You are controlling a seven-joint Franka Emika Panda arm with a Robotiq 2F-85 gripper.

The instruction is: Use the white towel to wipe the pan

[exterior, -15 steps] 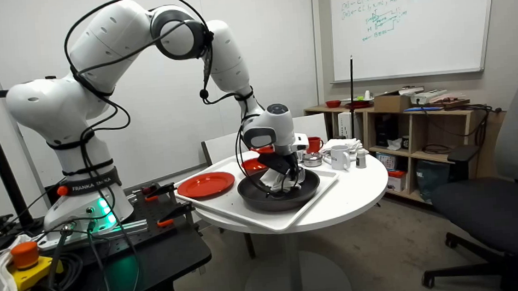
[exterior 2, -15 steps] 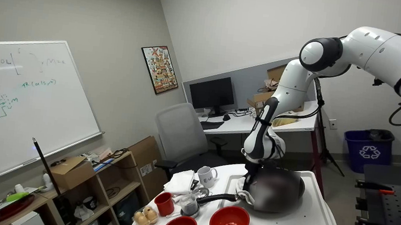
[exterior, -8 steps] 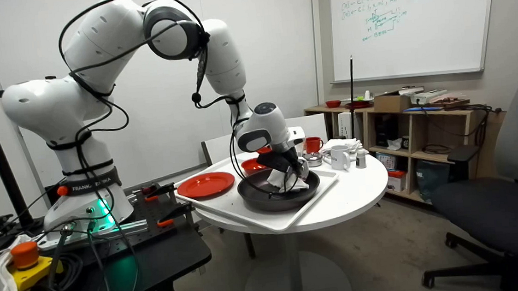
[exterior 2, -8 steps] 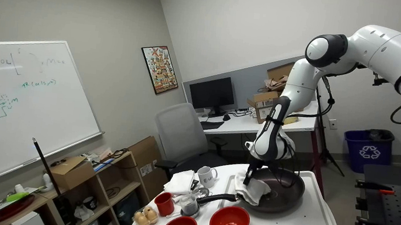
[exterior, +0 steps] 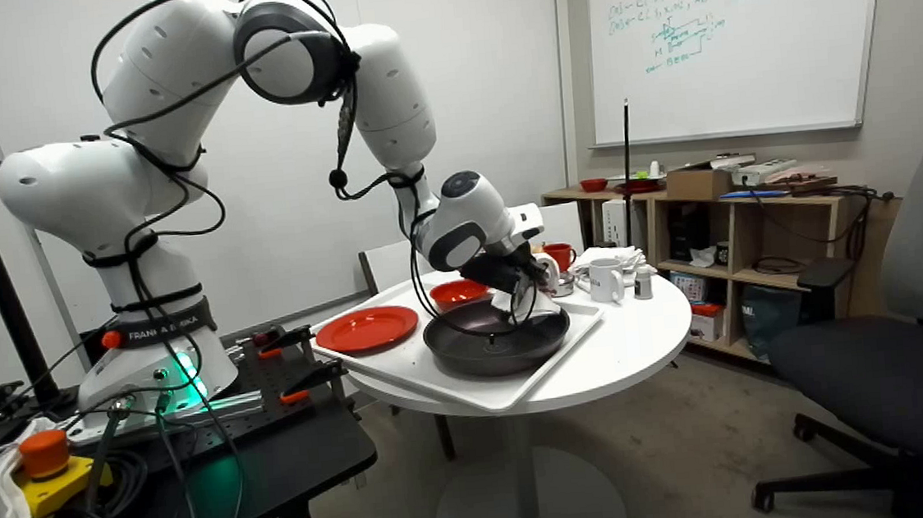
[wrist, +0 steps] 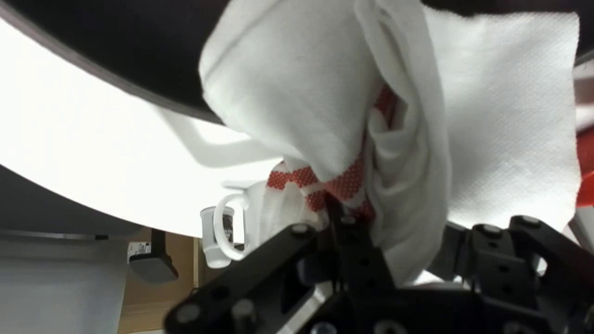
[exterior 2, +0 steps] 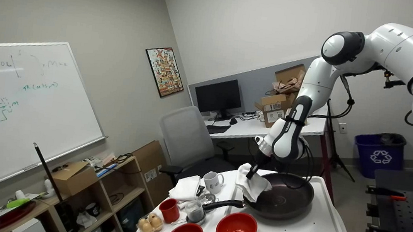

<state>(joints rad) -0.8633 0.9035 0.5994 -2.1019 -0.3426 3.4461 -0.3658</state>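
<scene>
The white towel (exterior 2: 255,184) has red dotted bands, seen in the wrist view (wrist: 297,83). My gripper (wrist: 394,241) is shut on the towel's bunched part, and the rest hangs loose. The dark pan (exterior 2: 286,197) stands on a white tray, with its black handle (exterior 2: 224,203) pointing away from the robot base. In both exterior views the gripper (exterior: 530,286) is tilted and sits at the pan's handle-side rim. The towel (exterior: 546,303) hangs over that rim, partly inside and partly outside the pan (exterior: 489,351). Whether it touches the pan floor cannot be told.
The white tray (exterior: 404,372) also bears a red plate (exterior: 368,330) and a red bowl (exterior 2: 236,230). Near the handle stand a white mug (exterior 2: 213,181), a red mug (exterior 2: 169,210), a glass jar (exterior 2: 194,210) and folded white cloth (exterior 2: 184,187).
My gripper has moved with the towel only a little further towards the pan's handle-side rim. It has risen clearly and tilted more. More of the pan floor is uncovered.
</scene>
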